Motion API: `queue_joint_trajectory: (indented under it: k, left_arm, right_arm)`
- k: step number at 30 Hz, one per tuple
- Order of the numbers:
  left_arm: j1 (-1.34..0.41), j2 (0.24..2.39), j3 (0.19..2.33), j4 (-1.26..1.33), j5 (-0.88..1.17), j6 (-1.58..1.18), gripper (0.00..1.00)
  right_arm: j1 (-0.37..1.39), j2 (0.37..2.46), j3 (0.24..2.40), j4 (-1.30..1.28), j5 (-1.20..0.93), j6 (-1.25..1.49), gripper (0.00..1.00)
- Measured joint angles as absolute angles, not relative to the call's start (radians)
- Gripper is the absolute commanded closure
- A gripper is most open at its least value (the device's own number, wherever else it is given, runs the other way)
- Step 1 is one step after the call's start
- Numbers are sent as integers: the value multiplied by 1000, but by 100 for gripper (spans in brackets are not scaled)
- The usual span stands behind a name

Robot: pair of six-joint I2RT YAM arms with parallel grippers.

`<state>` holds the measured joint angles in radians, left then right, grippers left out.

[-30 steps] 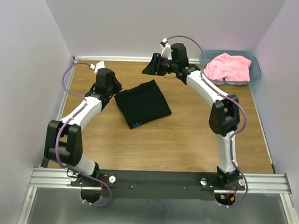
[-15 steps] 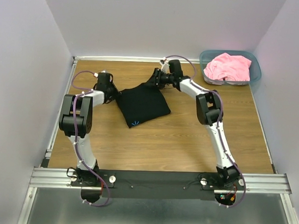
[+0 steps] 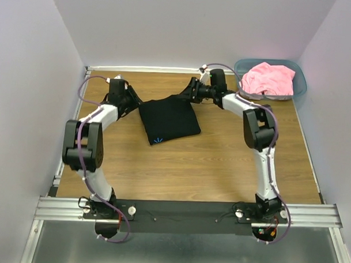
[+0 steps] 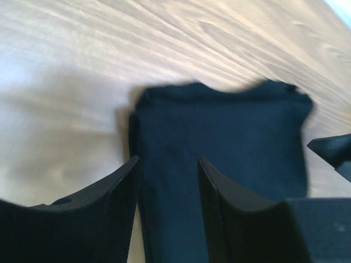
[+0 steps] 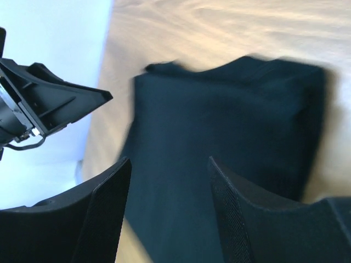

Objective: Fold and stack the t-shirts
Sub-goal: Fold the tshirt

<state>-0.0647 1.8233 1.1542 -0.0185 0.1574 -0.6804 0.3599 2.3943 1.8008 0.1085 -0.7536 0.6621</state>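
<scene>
The black t-shirt [image 3: 167,119] lies folded in a rough square on the wooden table. It fills much of the left wrist view [image 4: 219,148] and the right wrist view [image 5: 219,137]. My left gripper [image 3: 132,100] is open, low at the shirt's left far corner, jaws apart over its edge [image 4: 167,164]. My right gripper [image 3: 190,93] is open at the shirt's far right corner [image 5: 167,164]. The pink t-shirt [image 3: 268,79] lies crumpled in the teal bin [image 3: 300,84] at the back right.
Bare wooden table [image 3: 209,161] spreads in front of the black shirt. White walls close in the back and both sides. A metal rail [image 3: 184,211] runs along the near edge at the arm bases.
Both arms have come down lower. The left gripper stayed near the shirt's left far corner, the right near its far right corner. The black shirt shifted slightly and looks squarer.
</scene>
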Motion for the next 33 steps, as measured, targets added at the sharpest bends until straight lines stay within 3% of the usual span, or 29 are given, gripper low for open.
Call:
queue_joint_trajectory:
  k: [4, 5, 9, 13, 18, 25, 31, 33]
  left_arm:
    - [-97, 1622, 1069, -51, 149, -684, 54]
    - [-116, 1571, 1044, -50, 150, -689, 63]
    - [-231, 1440, 923, -32, 151, -730, 78]
    - [-316, 1462, 796, -31, 150, -788, 87]
    - [-313, 1569, 738, -31, 135, -844, 93]
    - [-312, 1579, 706, 12, 134, -929, 93]
    - [-314, 1500, 669, -40, 128, -942, 73]
    - [-314, 1454, 676, -95, 108, -931, 60]
  right_arm:
    - [360, 2200, 1630, 124, -768, 663, 37]
    - [360, 2150, 1582, 134, -780, 666, 39]
    - [360, 2026, 1441, 175, -822, 661, 48]
    - [360, 2018, 1313, 187, -844, 645, 59]
    - [347, 2087, 1221, 188, -844, 612, 62]
    - [299, 2144, 1151, 254, -878, 614, 62]
    - [301, 2062, 1078, 227, -838, 587, 57]
    - [300, 2028, 1078, 181, -798, 566, 52]
